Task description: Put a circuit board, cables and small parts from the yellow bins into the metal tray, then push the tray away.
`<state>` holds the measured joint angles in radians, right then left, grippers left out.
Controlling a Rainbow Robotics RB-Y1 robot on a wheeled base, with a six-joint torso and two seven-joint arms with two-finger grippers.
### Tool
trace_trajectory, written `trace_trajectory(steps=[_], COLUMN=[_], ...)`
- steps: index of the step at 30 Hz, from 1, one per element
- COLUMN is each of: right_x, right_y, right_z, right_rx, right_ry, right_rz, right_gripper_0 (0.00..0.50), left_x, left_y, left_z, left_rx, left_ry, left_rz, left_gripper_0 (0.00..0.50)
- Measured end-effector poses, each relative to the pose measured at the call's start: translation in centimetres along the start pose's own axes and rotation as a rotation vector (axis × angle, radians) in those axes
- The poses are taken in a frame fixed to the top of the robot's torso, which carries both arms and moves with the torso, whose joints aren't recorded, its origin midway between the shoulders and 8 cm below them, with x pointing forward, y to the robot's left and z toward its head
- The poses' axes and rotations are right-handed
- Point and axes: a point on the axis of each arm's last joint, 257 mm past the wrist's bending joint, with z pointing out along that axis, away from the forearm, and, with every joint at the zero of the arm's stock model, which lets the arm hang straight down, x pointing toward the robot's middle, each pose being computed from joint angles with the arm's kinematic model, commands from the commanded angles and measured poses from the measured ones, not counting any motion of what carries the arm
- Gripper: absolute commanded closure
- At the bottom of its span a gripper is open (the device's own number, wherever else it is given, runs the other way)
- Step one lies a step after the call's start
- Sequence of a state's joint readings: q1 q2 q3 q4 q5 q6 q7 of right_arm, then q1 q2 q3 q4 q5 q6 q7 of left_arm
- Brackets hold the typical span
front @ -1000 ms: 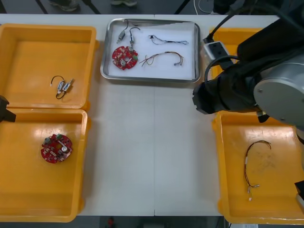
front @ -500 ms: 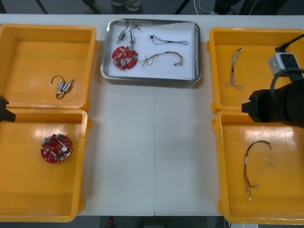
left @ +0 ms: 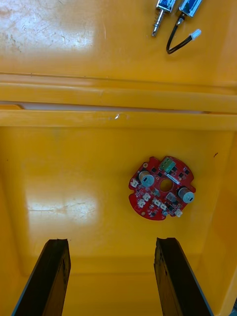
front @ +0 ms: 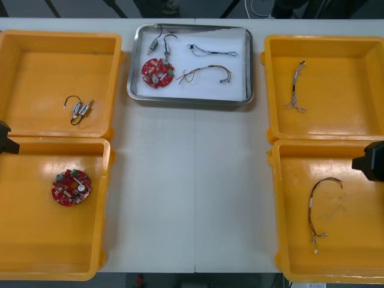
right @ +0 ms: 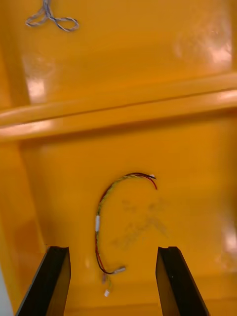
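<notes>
Metal tray (front: 240, 66), far centre, holds circuit board (front: 157, 72), cables (front: 207, 73), small metal parts (front: 161, 42) — right gripper (right: 112, 252) spread wide over red and yellow cable (right: 106, 217) in near right bin (front: 288, 240), left gripper (left: 111, 242) likewise over second board (left: 162, 187) in near left bin (front: 36, 240)

A pale, matte counter (front: 195, 180) fills most of the front view, and a thin seam (front: 195, 228) runs straight down its middle between the far and near edges. Beyond the far edge lies a dark floor (front: 96, 7) crossed by a slim black slanting leg (front: 53, 8). A loop of white cord (front: 257, 8) sits toward the far right corner. The light is even and the shadows soft.
</notes>
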<state>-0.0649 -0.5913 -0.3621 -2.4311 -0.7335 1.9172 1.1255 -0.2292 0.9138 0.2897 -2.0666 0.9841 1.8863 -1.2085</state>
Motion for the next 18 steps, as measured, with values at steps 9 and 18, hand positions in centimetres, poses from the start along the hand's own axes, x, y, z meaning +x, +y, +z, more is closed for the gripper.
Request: trace_trajectory(steps=[9, 18], right_x=[2.4, 2.4], right_y=[-1.9, -2.0], right_z=[0.5, 0.5], right_rx=[0.045, 0.053], right_ry=[0.056, 0.059], right_rz=[0.007, -0.005], right_gripper_0=[0.000, 0.000], left_x=[0.0, 0.0], left_y=[0.0, 0.0], left_z=[0.0, 0.0], left_rx=[0.000, -0.001], left_ry=[0.000, 0.000], left_rz=[0.000, 0.000], left_gripper_0=[0.000, 0.000])
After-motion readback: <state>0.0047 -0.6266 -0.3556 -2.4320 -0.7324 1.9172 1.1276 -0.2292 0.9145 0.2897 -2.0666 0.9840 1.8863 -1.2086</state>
